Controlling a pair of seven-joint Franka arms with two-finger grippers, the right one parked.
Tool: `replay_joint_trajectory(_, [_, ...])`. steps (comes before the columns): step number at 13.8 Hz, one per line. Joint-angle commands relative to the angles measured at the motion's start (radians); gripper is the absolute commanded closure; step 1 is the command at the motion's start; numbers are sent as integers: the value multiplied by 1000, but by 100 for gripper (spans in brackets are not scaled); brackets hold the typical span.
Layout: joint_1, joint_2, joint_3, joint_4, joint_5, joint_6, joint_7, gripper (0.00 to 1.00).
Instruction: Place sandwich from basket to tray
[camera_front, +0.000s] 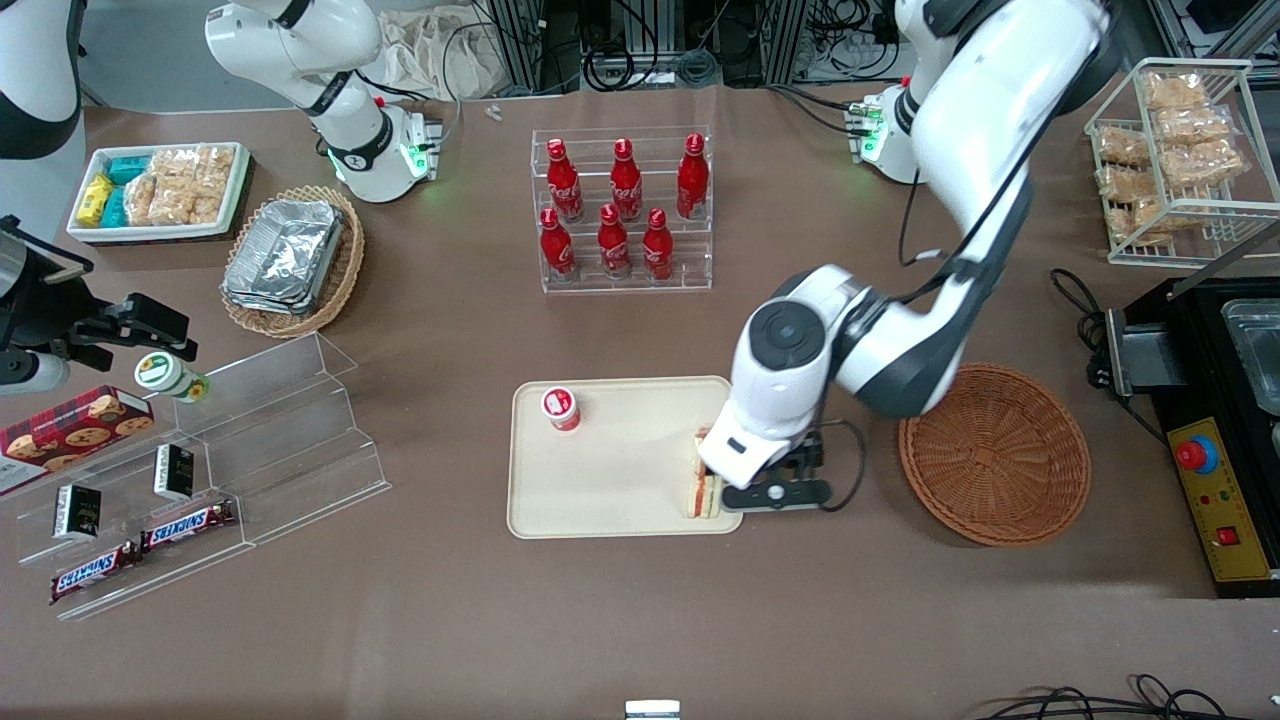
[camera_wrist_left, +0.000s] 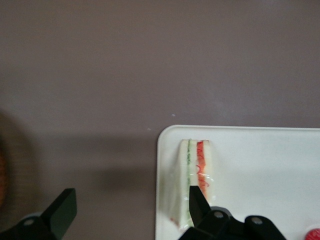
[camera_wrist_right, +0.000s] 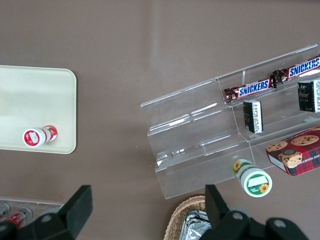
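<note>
The sandwich (camera_front: 704, 495) stands on its edge on the cream tray (camera_front: 600, 500), at the tray's end nearest the reddish-brown basket (camera_front: 995, 455). Its green and pink-orange layers face up in the left wrist view, where the sandwich (camera_wrist_left: 197, 167) rests just inside the tray's rim (camera_wrist_left: 165, 150). My gripper (camera_front: 748, 478) hovers high over that rim and is open wide. One fingertip (camera_wrist_left: 198, 202) overlaps the sandwich, while the other (camera_wrist_left: 62, 210) hangs over bare table toward the basket. Nothing is held. The basket holds nothing.
A small red-and-white bottle (camera_front: 561, 408) stands on the tray toward the parked arm's end. A rack of cola bottles (camera_front: 625, 210) sits farther from the camera. A black control box (camera_front: 1210, 480) lies beside the basket. A clear stepped shelf (camera_front: 250, 440) stands toward the parked arm's end.
</note>
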Motion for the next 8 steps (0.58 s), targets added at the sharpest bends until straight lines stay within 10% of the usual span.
replay_joint_trajectory(1, [76, -145, 0, -36, -129, -127, 162, 0])
replay_joint_trajectory(8, [356, -369, 2, -33, -318, -439, 514, 0])
